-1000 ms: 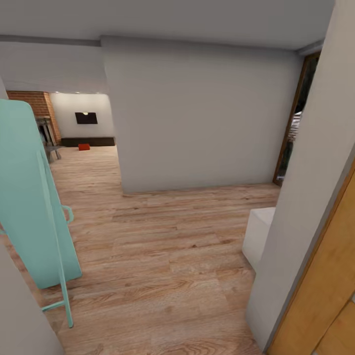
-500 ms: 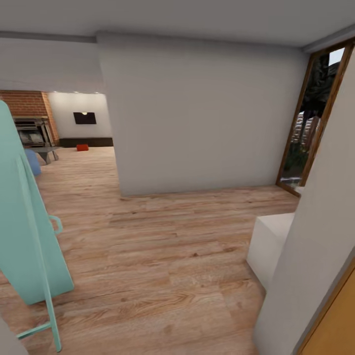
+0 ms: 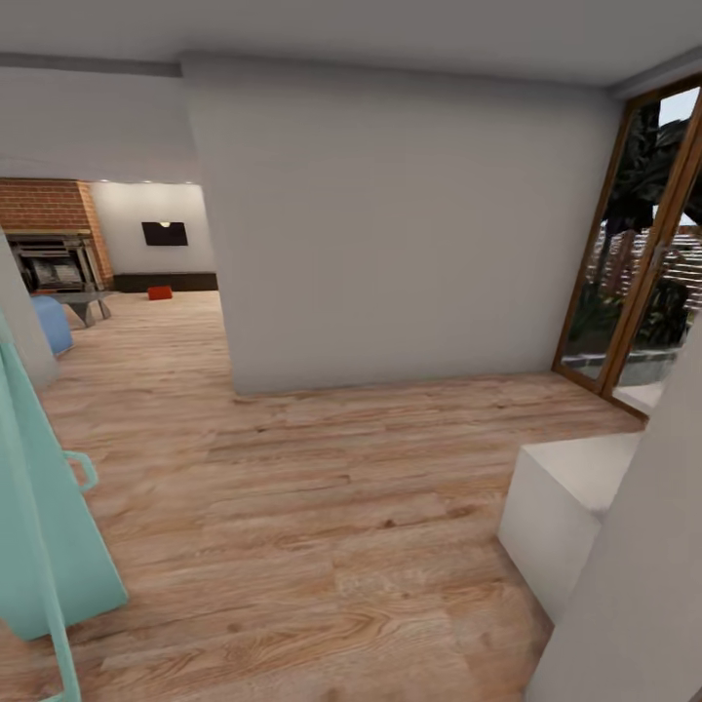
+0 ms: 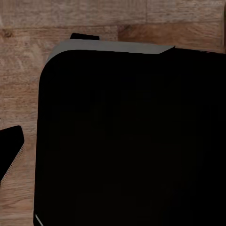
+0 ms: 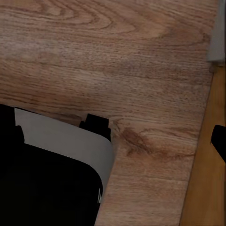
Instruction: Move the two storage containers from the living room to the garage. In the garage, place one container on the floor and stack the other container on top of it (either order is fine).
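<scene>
Neither wrist view shows the jaws clearly enough to tell whether they are open or closed; each looks down past dark robot body at wood-plank floor [image 5: 141,56]. One orange-red storage container [image 3: 160,292] sits far off on the living room floor, just before the long dark cabinet [image 3: 166,282]. Left of it stands one brick fireplace [image 3: 49,229]. One white wall block [image 3: 390,224] stands between, one glass door [image 3: 643,253] beyond it, one turquoise object [image 3: 44,526] close by.

No readable text, label, brand, number or sign appears on anything in these views.
</scene>
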Available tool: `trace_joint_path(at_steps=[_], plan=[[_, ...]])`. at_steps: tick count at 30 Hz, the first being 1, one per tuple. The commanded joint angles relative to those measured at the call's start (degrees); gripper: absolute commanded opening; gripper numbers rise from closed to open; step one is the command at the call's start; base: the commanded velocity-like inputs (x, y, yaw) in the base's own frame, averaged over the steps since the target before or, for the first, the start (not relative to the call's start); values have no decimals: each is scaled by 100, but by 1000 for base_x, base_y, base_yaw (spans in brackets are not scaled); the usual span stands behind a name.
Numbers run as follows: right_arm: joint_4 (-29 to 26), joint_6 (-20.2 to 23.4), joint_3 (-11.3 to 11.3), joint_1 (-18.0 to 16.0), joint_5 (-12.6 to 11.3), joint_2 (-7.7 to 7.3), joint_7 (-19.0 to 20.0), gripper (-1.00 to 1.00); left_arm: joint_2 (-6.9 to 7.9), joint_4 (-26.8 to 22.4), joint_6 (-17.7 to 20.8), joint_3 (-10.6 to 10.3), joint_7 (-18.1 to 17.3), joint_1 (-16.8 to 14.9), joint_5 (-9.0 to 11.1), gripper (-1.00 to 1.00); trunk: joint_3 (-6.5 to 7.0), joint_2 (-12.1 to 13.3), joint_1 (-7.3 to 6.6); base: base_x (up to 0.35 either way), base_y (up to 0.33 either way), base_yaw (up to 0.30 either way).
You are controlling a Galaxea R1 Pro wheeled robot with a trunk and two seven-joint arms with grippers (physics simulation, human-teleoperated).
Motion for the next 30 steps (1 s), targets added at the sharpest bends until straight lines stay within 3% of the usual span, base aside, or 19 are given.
trace_joint_path(at_steps=[1,30], plan=[[17,-33,44,-9,-3,0,9,100,-1,-1,-13,19,1,-1,45,100,-5,-3,3,321,0,0],[17,-57,44,-9,-1,-6,20,100,3,-1,-13,19,1,-1,45,100,-5,-3,3,321,0,43]])
